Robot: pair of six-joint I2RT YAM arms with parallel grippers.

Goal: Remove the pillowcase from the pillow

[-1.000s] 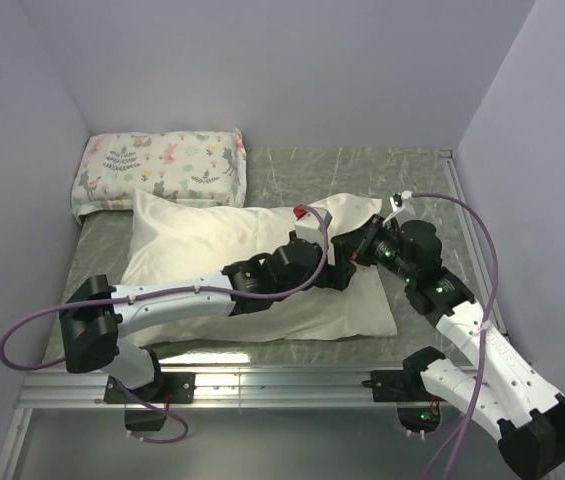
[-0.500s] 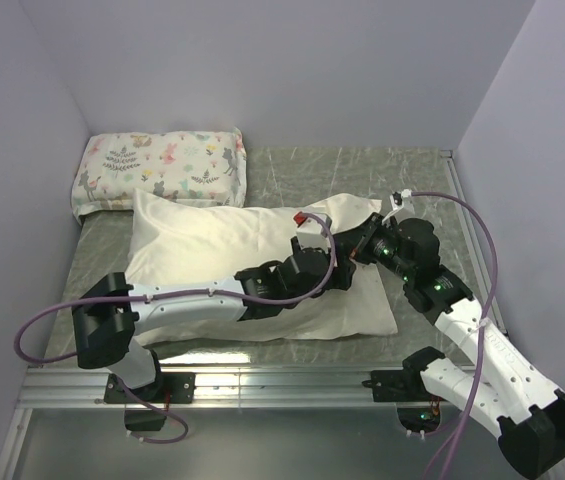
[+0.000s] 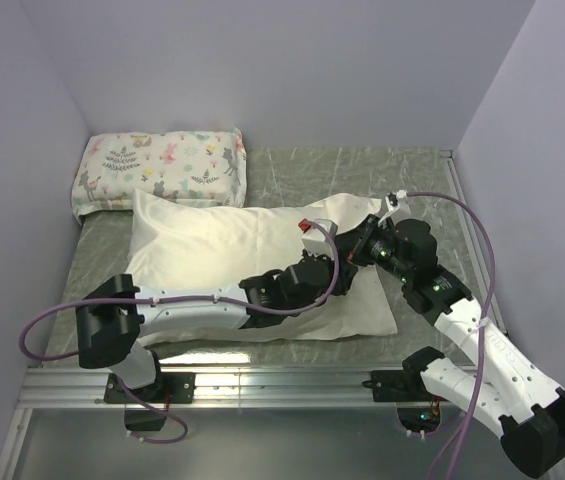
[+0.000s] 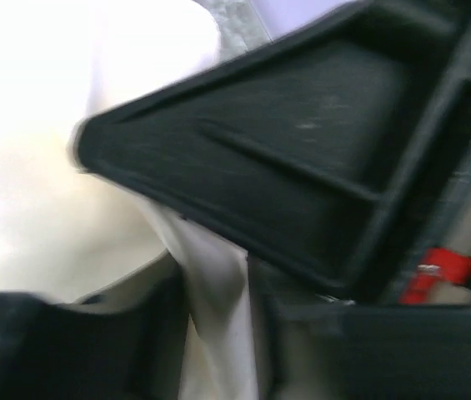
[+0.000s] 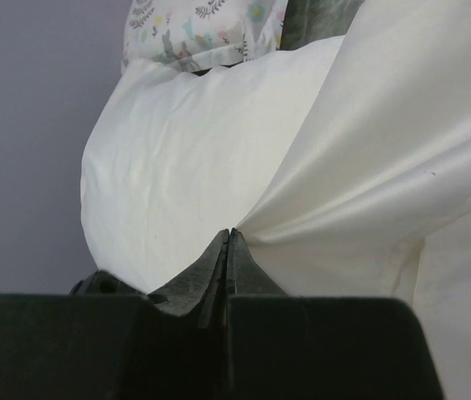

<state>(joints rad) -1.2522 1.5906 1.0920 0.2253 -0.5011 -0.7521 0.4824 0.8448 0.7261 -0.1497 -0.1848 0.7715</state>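
The cream pillowcase (image 3: 212, 240) covers the pillow and lies across the middle of the table. My right gripper (image 3: 359, 248) is at its right end, shut on a raised layer of the pillowcase (image 5: 368, 150); the fabric pulls taut from the closed tips of that gripper (image 5: 229, 237). My left arm reaches across the case, and my left gripper (image 3: 340, 262) is right next to the right one. In the blurred left wrist view, a whiter fold, seemingly the pillow (image 4: 218, 275), fills the narrow gap between the jaws of the left gripper (image 4: 218, 333).
A small floral pillow (image 3: 162, 165) lies at the back left against the wall and also shows at the top of the right wrist view (image 5: 210, 25). The right gripper's black finger (image 4: 302, 167) looms close before the left wrist camera. Lilac walls enclose three sides.
My left gripper has shifted slightly toward the right gripper at the case's right end, and its jaws have closed in on the white fold. The right gripper has held still, shut on the case.
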